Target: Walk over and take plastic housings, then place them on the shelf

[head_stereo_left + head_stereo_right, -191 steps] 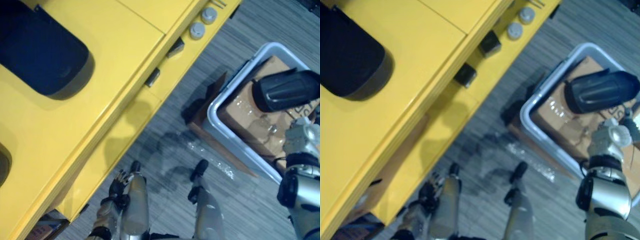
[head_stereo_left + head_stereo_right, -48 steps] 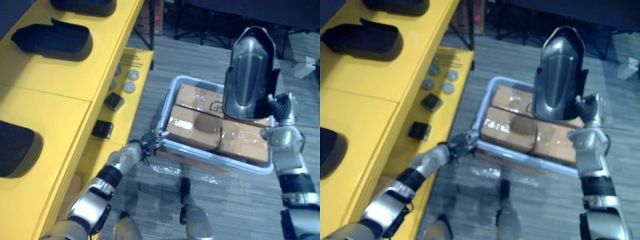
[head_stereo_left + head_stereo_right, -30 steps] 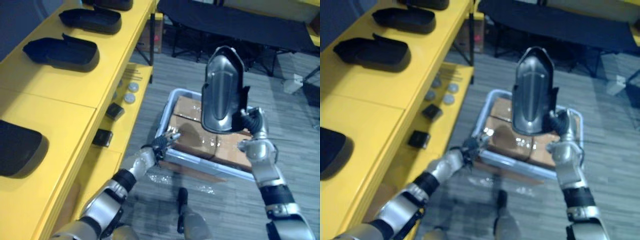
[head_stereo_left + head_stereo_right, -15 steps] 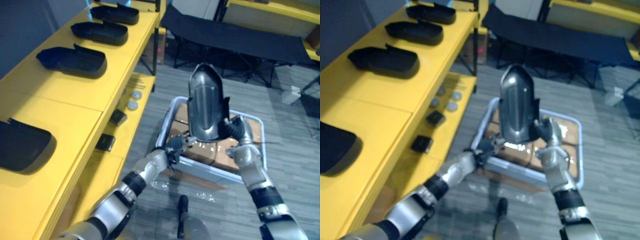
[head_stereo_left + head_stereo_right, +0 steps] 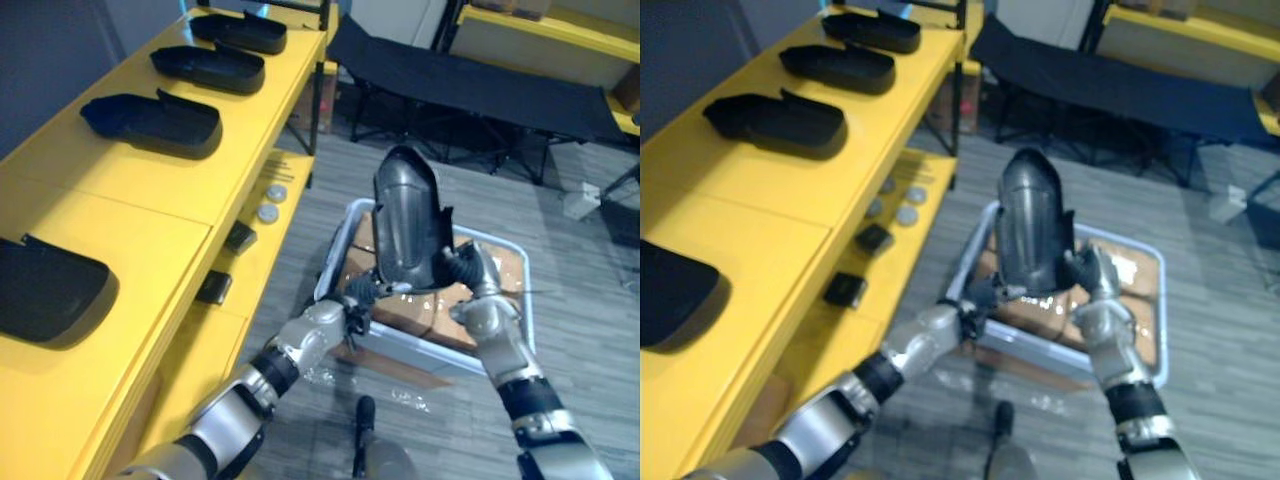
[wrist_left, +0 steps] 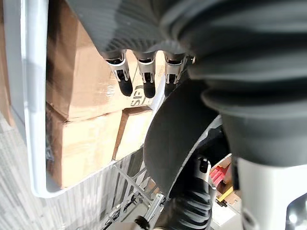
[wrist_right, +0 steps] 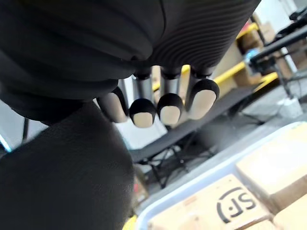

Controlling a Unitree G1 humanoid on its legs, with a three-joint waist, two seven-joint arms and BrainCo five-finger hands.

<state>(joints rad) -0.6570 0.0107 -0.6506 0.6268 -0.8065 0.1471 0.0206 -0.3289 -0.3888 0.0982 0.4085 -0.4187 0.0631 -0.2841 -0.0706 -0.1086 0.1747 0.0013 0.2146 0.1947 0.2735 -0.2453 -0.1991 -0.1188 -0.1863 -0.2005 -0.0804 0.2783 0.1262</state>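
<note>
My right hand (image 5: 470, 278) is shut on a dark grey plastic housing (image 5: 408, 230) and holds it upright over a grey bin (image 5: 335, 262) of cardboard boxes (image 5: 432, 308). In the right wrist view its fingers (image 7: 163, 108) curl round the housing (image 7: 62, 163). My left hand (image 5: 352, 300) reaches up to the housing's lower end, open, its fingers (image 6: 125, 79) straight just beside the housing (image 6: 177, 129). Several more dark housings (image 5: 155, 118) lie in a row on the yellow shelf (image 5: 130, 200) at the left.
The bin stands on the floor right of the shelf. A lower yellow shelf board carries small black blocks (image 5: 238, 236) and round grey discs (image 5: 268, 212). A black folding cot (image 5: 480, 90) stands behind the bin, and another yellow shelf lies beyond it.
The camera has tilted up, showing more of the shelf. My left hand has closed in on the housing's lower end. The right hand has closed on the housing and has brought it higher.
</note>
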